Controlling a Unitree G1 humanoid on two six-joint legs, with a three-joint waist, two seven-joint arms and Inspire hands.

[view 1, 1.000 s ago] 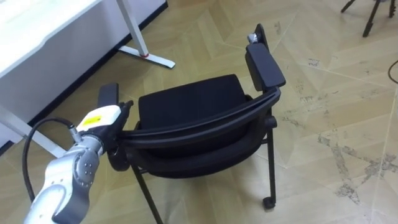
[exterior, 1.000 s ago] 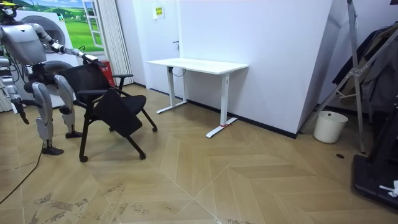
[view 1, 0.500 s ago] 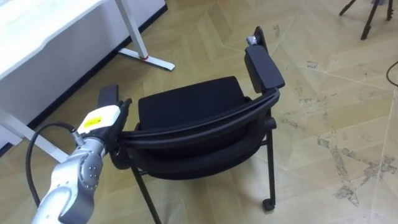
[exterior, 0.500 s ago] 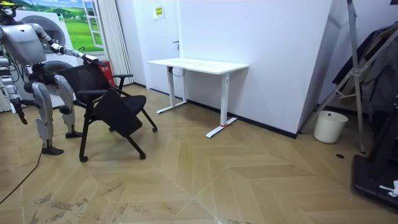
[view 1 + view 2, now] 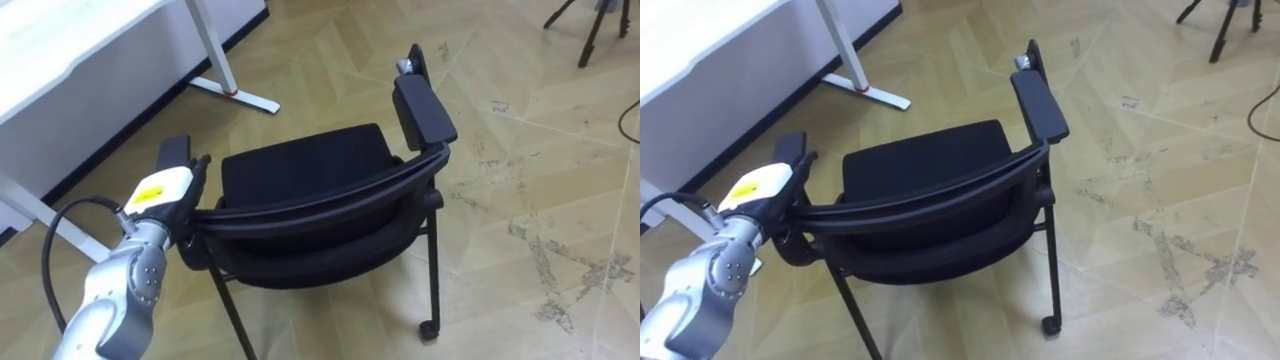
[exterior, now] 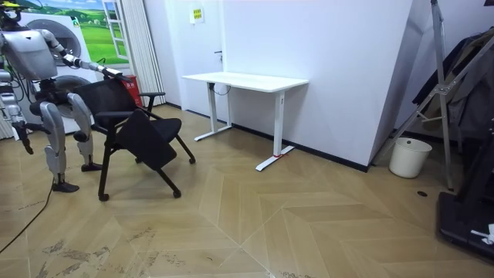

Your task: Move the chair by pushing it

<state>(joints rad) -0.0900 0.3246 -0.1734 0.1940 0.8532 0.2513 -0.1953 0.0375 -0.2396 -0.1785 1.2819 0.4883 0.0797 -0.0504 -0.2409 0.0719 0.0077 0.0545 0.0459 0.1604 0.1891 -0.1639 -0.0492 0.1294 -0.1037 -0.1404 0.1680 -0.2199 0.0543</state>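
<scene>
A black chair with armrests stands on the wooden floor, its back towards me and its curved backrest running across the middle of the left eye view. My left hand lies at the left end of the backrest, over the corner by the left armrest. In the room view I stand behind the chair at the room view's left, my left arm stretched out to its back. My right hand hangs beside my body, away from the chair.
A white desk stands ahead on my left, its foot just beyond the chair's seat. In the room view the desk is against the wall. Tripod legs stand far right. A white bucket sits by the wall.
</scene>
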